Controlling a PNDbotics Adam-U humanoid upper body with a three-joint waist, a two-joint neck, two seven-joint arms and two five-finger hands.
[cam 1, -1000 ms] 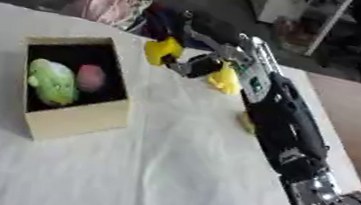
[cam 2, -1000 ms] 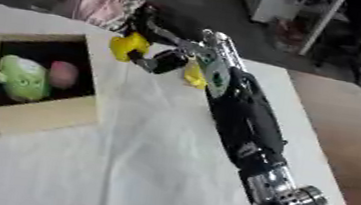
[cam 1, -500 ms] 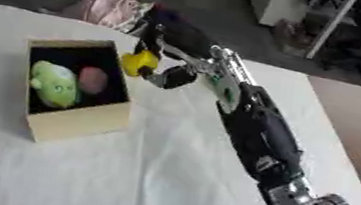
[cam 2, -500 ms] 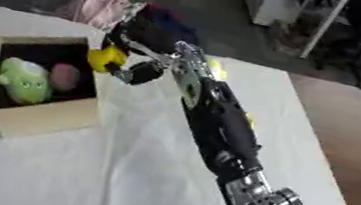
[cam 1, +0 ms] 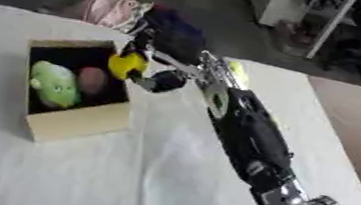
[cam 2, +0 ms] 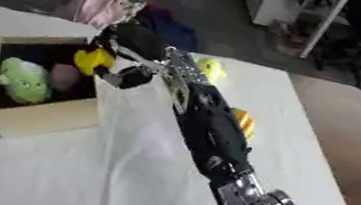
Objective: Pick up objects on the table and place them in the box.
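Since the box was its destination, my right hand pinched the yellow toy over the rim, pink toy below my fingers.

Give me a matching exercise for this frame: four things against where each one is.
Things:
1. green toy
2. pink toy
3. yellow toy
4. yellow object

Places:
A. held in the right hand at the box's right edge
B. on the table beyond the arm
C. in the box, left side
D. in the box, right of the green one

Pairs: 1-C, 2-D, 3-A, 4-B
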